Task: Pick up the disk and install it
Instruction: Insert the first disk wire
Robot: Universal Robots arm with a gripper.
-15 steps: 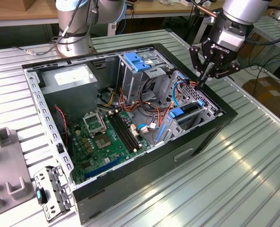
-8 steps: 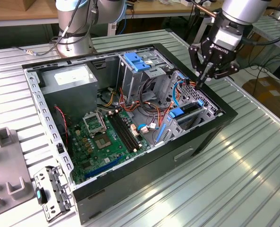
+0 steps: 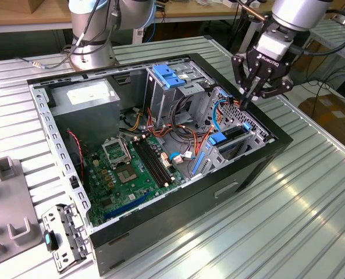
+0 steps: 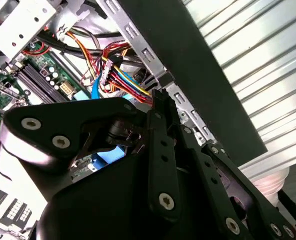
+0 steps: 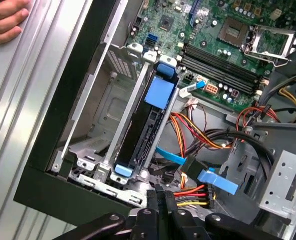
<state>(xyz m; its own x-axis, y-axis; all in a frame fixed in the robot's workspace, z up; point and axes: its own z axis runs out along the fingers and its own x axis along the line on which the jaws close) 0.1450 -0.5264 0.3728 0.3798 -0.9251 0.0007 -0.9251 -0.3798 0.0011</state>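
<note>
The disk (image 5: 147, 131) stands on edge in a slot of the metal drive cage (image 5: 90, 165) at one end of the open computer case (image 3: 160, 232). Its dark side shows, with blue rail tabs at both ends. In the exterior view the disk (image 3: 233, 135) sits low in the cage at the case's right end. My gripper (image 3: 245, 101) hangs just above that cage, close to the case's far wall, shut on the end of a red and yellow power cable. In both wrist views the fingertips (image 5: 160, 197) (image 4: 159, 102) are nearly together, apart from the disk.
Red, yellow and orange cables with a blue data cable (image 5: 207, 150) lie beside the cage. The motherboard (image 3: 125, 168), a grey power-supply box (image 3: 85, 99) and a blue-latched upper bay (image 3: 169, 75) share the case. A hand (image 5: 5, 20) rests on the ribbed table.
</note>
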